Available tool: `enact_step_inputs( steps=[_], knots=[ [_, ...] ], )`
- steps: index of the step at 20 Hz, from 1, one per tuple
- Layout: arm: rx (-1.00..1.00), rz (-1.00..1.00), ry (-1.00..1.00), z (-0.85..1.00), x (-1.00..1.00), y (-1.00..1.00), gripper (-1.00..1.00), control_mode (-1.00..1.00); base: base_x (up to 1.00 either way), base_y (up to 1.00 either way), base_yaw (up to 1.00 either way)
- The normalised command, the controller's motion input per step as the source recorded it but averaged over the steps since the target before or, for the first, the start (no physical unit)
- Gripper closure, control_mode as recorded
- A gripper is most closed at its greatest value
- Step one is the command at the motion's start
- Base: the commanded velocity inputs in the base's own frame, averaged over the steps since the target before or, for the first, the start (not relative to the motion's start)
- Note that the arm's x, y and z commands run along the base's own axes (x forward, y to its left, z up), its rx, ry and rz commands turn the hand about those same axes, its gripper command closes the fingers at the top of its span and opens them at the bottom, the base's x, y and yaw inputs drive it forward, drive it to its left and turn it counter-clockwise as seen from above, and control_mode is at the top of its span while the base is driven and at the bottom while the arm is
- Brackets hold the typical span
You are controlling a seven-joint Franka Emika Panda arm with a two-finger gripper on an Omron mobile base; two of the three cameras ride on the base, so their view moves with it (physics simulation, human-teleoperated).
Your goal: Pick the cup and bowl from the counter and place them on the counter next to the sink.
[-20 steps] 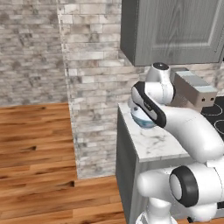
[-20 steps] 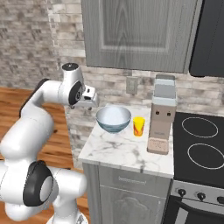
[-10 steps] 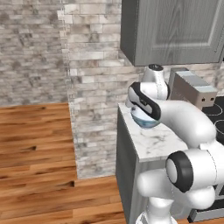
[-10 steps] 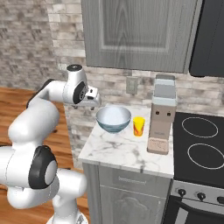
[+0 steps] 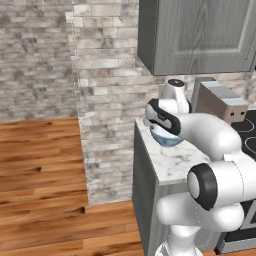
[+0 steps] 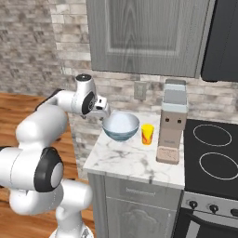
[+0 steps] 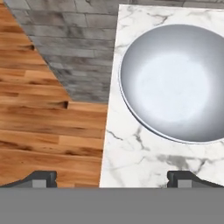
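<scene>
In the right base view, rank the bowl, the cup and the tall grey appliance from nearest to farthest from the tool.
1. The bowl, on the counter right beside the open tool.
2. The cup, just past the bowl, away from the tool.
3. The tall grey appliance, farthest, next to the stove.

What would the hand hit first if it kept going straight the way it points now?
Probably the bare counter edge beside the bowl: the open hand looks down on marble just short of the bowl's rim. Depth is unclear, so one fingertip might miss the edge.
</scene>
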Motion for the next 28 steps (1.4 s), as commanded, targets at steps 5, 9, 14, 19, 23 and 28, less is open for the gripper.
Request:
enact_step_inputs(
  steps=[5,9,14,19,23,28],
  knots=[
    [0.00,0.00,0.00,-0.23,0.24,-0.08,-1.00,-1.00,0.00,0.00,0.00],
    [0.00,0.00,0.00,-0.19,0.30,-0.01,-1.00,-1.00,0.00,0.00,0.00],
    [0.00,0.00,0.00,-0.22,0.37,0.00,-1.00,-1.00,0.00,0.00,0.00],
    [0.00,0.00,0.00,-0.20,0.34,0.00,-1.00,-1.00,0.00,0.00,0.00],
    [0.00,0.00,0.00,-0.16,0.33,-0.03,-1.00,-1.00,0.00,0.00,0.00],
    [0.00,0.00,0.01,-0.14,0.31,-0.13,-1.00,-1.00,0.00,0.00,0.00]
  ],
)
